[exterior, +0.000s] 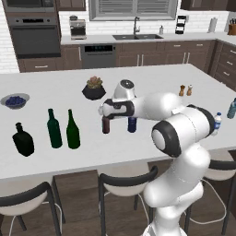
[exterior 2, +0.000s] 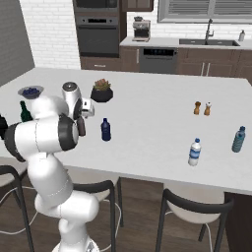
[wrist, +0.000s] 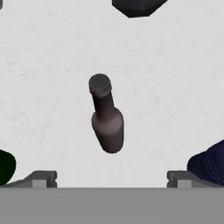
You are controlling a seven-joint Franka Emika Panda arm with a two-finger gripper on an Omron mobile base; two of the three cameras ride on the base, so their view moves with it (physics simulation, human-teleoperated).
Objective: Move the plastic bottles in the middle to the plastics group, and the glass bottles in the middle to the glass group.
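Observation:
My gripper (exterior: 106,114) hangs open just above the slim brown bottle (exterior: 106,125), which stands upright in the middle of the island. In the hand view the brown bottle (wrist: 107,118) lies centred ahead of the open gripper (wrist: 111,179), untouched. The stubby dark blue bottle (exterior: 132,124) stands just to its right, also seen as the blue bottle (exterior 2: 105,130). At the left stand a black flask (exterior: 23,139), a straight-sided green bottle (exterior: 54,129) and a sloping-shouldered green wine bottle (exterior: 72,130). The clear water bottle (exterior 2: 195,152) and teal bottle (exterior 2: 238,140) stand at the right.
A potted plant (exterior: 94,88) sits behind the brown bottle. A bowl of blueberries (exterior: 15,101) is at the far left, and salt and pepper shakers (exterior: 185,90) at the back right. Stools (exterior: 124,182) line the island's near edge.

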